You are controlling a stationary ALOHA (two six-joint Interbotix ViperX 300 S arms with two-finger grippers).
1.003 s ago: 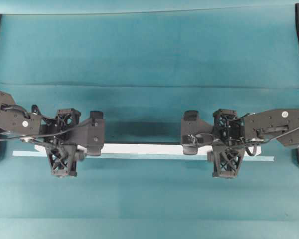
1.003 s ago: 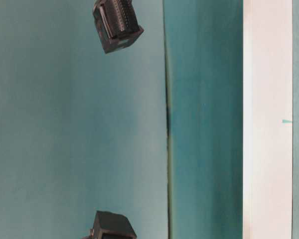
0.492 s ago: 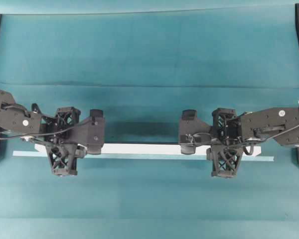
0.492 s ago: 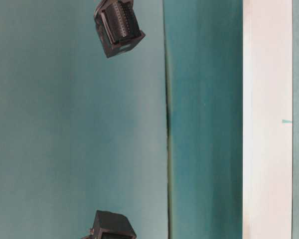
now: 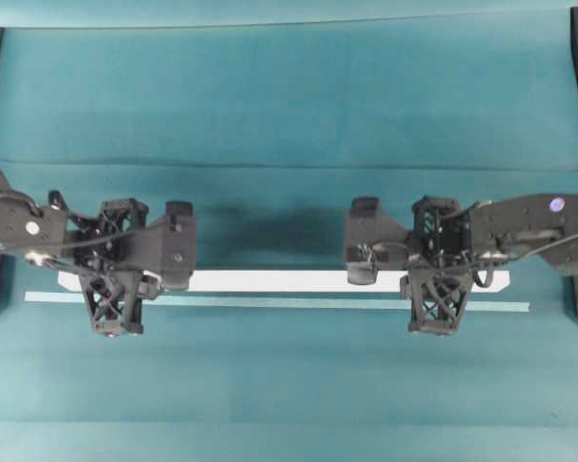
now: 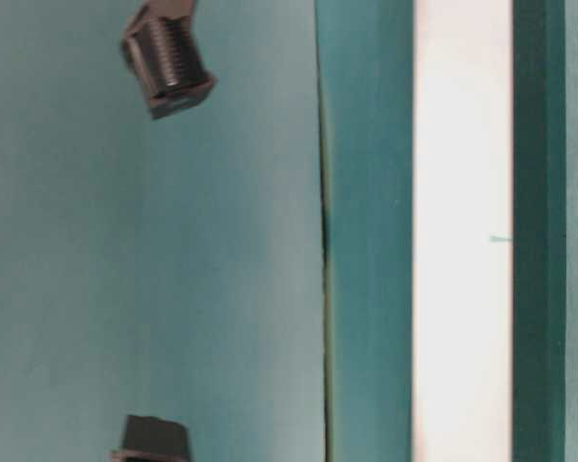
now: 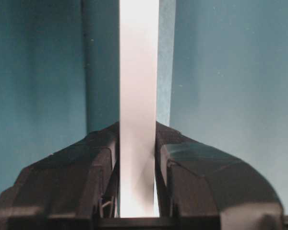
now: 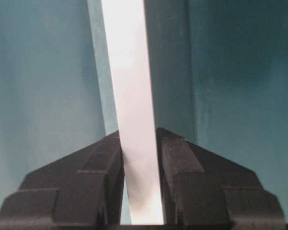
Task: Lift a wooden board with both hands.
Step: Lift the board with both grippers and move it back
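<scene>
Board (image 5: 279, 280) gripped at both ends.
Left gripper (image 7: 137, 153) and right gripper (image 8: 139, 153) clamp its edges; white, long, narrow, level above teal strip (image 5: 270, 302).

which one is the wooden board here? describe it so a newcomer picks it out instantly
Start from the teal table cover in the overhead view, then find the two black arms reaching in from the sides. The wooden board is the bright white plank running between the left gripper and right gripper, clamped by both. Unlike the thinner, longer pale teal strip just below, it is wider and white.
</scene>
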